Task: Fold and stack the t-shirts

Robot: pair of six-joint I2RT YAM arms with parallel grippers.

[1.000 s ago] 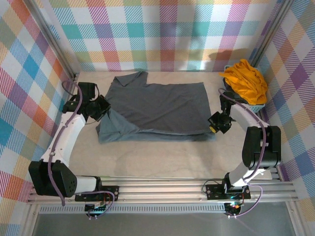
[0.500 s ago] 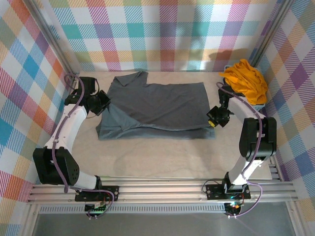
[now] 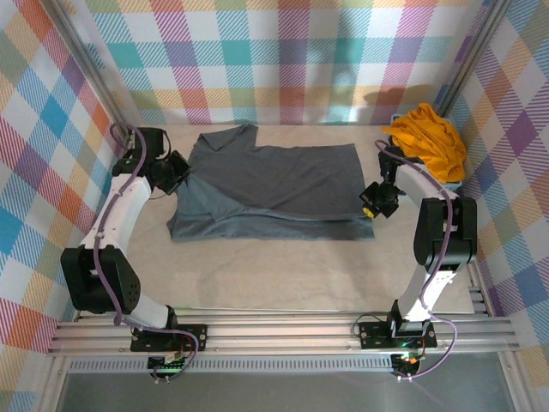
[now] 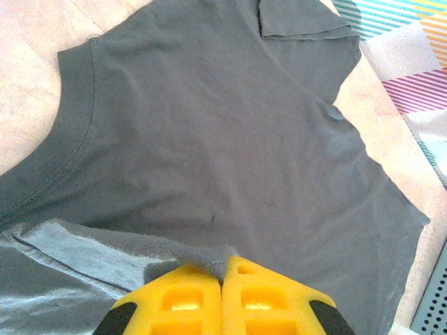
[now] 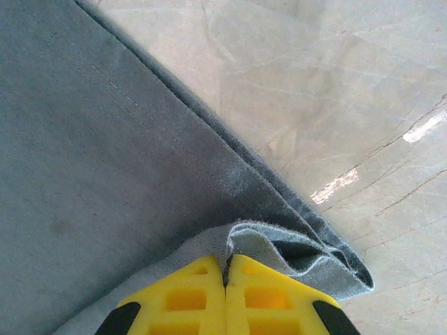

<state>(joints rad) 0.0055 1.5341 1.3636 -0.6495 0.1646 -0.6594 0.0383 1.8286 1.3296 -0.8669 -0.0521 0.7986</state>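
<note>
A: Why pinch both ends?
B: Left fingers [image 4: 183, 301] and right fingers [image 5: 180, 304] each clamp an edge of the grey t-shirt [image 3: 283, 184], likely to carry a fold across the tabletop [image 3: 274, 275]; the mustard t-shirt [image 3: 429, 146] sits heaped far right.

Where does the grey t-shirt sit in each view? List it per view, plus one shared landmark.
Top external: grey t-shirt spread mid-table between the arms.
Left wrist: grey t-shirt over most of the picture, pinched by the left gripper at bottom.
Right wrist: grey t-shirt on the left half, edge pinched by the right gripper.
Shared landmark: the pale table beside the cloth.
</note>
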